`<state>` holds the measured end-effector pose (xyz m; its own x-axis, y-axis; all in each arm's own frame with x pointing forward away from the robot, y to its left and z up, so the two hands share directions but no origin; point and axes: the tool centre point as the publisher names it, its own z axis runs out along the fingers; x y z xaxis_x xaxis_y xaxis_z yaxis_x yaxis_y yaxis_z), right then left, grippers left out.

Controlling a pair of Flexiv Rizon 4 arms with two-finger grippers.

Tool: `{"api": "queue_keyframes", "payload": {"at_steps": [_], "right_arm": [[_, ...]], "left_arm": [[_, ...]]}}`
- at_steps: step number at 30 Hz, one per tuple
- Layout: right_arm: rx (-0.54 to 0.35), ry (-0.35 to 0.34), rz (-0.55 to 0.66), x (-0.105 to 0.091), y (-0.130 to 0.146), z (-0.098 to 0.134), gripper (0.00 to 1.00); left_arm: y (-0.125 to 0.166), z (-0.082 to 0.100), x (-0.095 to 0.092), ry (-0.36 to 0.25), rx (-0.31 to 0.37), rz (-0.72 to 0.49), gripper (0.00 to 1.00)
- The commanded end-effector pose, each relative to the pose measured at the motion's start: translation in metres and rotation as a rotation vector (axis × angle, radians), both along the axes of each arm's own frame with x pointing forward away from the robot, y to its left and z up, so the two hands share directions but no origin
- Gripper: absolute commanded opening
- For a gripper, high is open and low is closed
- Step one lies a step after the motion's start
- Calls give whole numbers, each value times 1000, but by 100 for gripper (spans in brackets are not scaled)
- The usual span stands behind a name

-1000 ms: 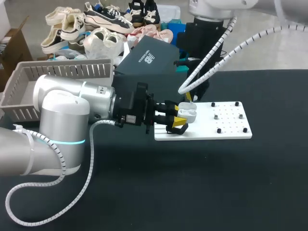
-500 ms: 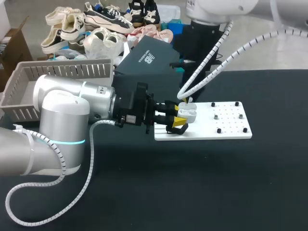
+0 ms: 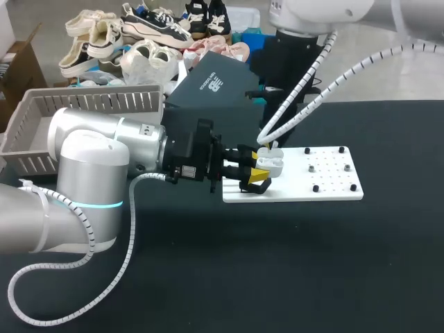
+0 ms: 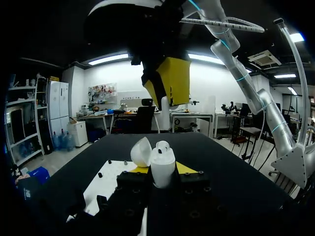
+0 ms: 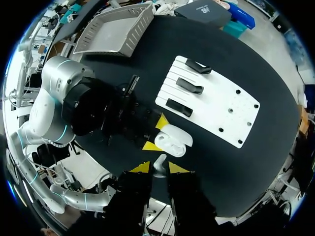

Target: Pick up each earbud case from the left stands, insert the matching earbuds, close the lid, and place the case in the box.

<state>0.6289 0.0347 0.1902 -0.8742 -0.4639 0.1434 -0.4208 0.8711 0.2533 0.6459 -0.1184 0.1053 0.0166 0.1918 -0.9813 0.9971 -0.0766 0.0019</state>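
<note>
Left gripper (image 4: pixel 158 170) pinches the small white glossy plastic earbud case (image 4: pixel 163 160) by its lower body, lid open, above the white pegged board (image 3: pixel 326 182). Right gripper (image 5: pixel 158 168) nips a white earbud (image 5: pixel 159 161) just over the case. Both likely light, hard, slippery; grip the flat sides gently.

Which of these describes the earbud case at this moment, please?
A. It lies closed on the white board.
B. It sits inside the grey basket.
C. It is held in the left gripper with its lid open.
C: the left wrist view shows the earbud case upright between the fingers of the left gripper, with its lid swung open to one side.
</note>
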Motion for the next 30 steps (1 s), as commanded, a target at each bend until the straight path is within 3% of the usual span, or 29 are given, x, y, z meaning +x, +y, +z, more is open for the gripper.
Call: {"api": "queue_keyframes", "payload": {"at_steps": [1, 13, 30], "right_arm": [[18, -9, 31, -2, -1, -3, 0], [59, -46, 123, -4, 9, -7, 0], [76, -91, 104, -4, 6, -17, 0]], "left_arm": [[0, 0, -1, -2, 0, 5, 0], [0, 0, -1, -2, 0, 5, 0], [0, 0, -1, -2, 0, 5, 0]]}}
